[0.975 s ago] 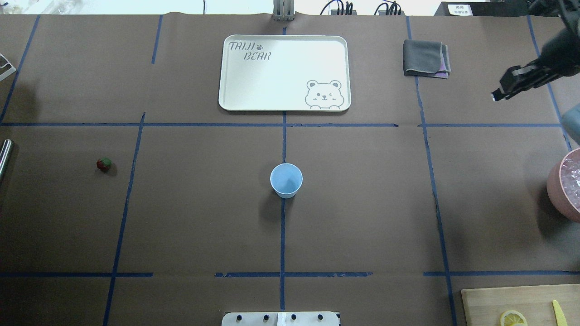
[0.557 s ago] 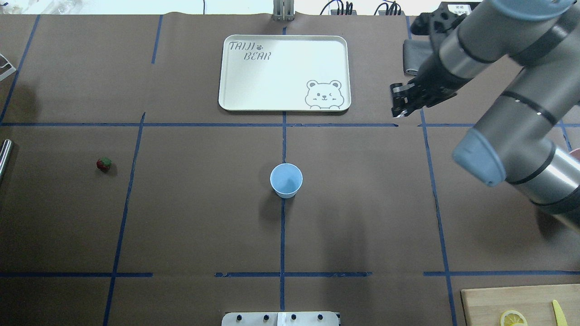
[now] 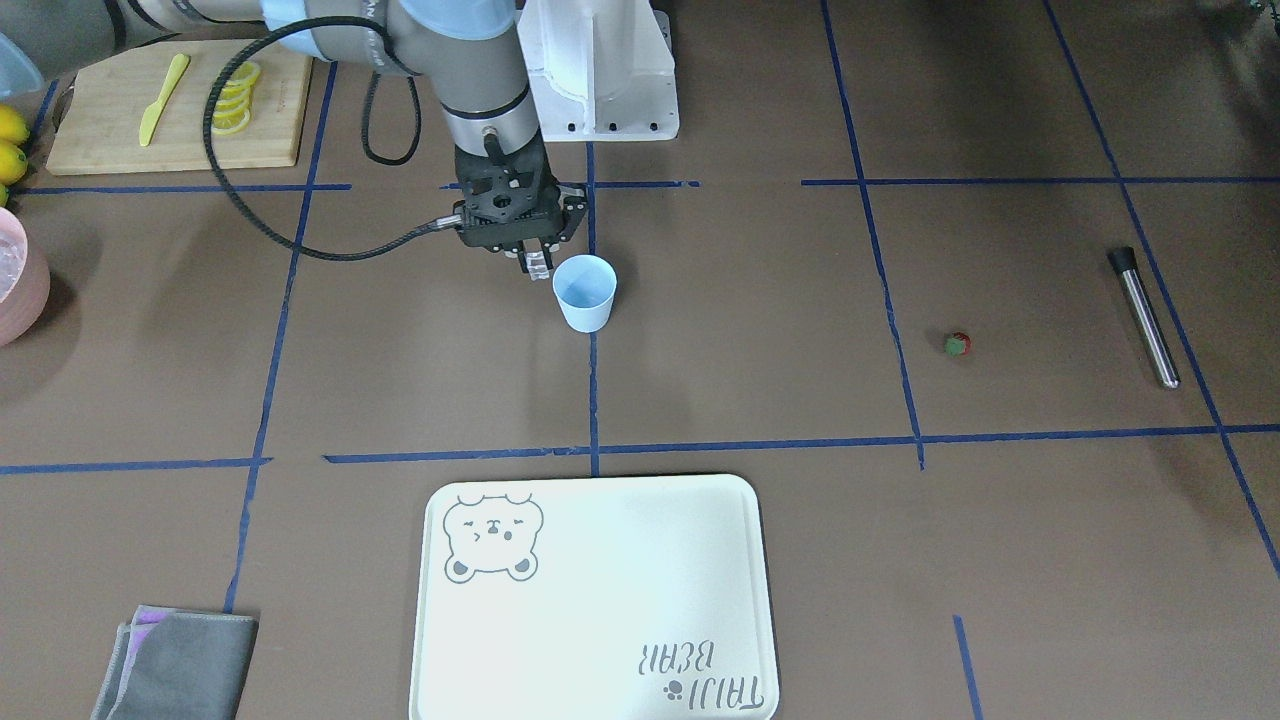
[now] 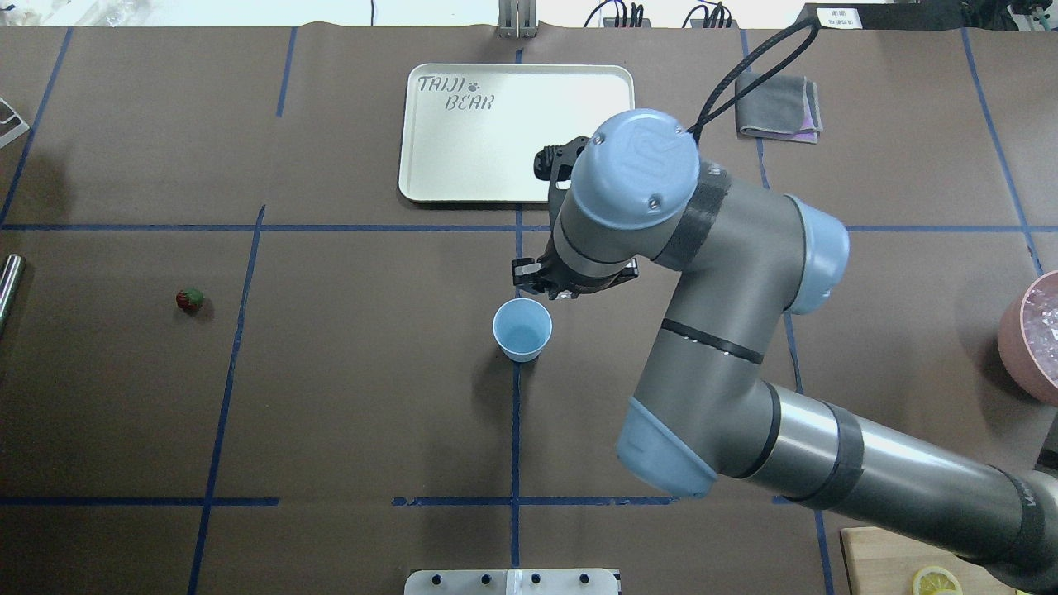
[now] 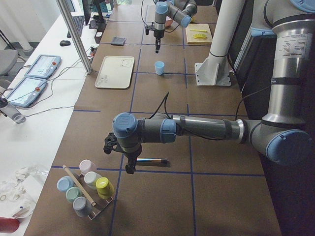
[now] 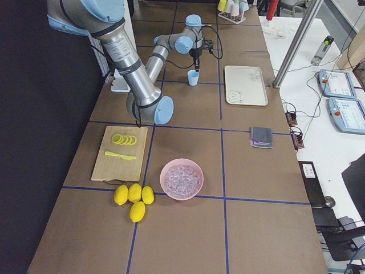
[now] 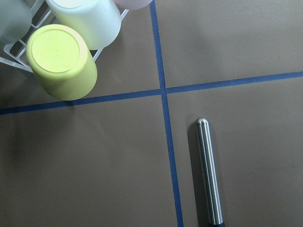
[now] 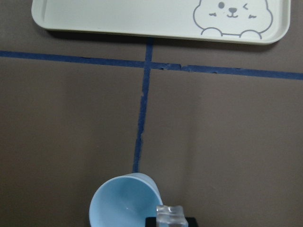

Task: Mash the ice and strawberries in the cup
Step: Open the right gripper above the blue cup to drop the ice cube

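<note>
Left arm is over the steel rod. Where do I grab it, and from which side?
Take the steel rod mid-shaft, straight down from above, jaws closing across its width. It lies flat on the table, long, thin and round, so probably only the narrow axis fits.

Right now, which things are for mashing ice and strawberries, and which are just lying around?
For the job: cup, ice cube in the right gripper, strawberry, pink ice bowl, metal muddler.
Just lying about: bear tray, grey cloth, lemons, cutting board.
</note>
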{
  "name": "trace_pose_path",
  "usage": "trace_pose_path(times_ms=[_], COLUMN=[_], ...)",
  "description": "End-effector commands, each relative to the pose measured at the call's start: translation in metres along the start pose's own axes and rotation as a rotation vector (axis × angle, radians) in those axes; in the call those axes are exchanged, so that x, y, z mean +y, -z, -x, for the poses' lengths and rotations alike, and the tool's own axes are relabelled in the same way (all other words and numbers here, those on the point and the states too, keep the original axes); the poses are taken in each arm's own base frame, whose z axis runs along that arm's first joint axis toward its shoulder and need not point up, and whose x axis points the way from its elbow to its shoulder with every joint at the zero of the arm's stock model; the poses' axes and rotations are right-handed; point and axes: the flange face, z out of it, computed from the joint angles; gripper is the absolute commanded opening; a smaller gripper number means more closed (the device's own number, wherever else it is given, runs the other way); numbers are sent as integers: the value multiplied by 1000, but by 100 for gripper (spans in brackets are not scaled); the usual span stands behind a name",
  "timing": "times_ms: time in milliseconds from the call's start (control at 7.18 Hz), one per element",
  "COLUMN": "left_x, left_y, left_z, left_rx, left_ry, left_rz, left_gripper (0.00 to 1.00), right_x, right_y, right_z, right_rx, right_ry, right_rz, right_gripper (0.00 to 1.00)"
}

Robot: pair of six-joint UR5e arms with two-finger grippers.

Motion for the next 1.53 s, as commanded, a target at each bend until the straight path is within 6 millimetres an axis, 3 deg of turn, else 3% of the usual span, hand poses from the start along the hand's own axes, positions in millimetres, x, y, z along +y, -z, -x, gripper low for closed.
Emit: trace_pose_path(times_ms=[0,557,835,975,1253,1392], left_x=[1,0,0,0,0,0], left_y=[-2,-1,-1,-1,0,1], left_z=[2,1,1,1,0,-1], left_rx=[1,0,0,0,0,0], left_ry=[4,2,1,1,-1,-2], left_rz=[4,2,1,1,-1,-2], left_gripper=[100,100,100,100,100,100], right_x=[17,4,3,1,-1,-1], right_y=[-16,-30,-32,-32,-32,-31], right_z=[24,44,45,45,44,45], right_rx=[16,42,46,52,56,50], right_ry=[13,9,10,12,17,13], right_rz=[3,-1,1,-14,-38,-41], right_gripper=[0,4,21,41,97,99])
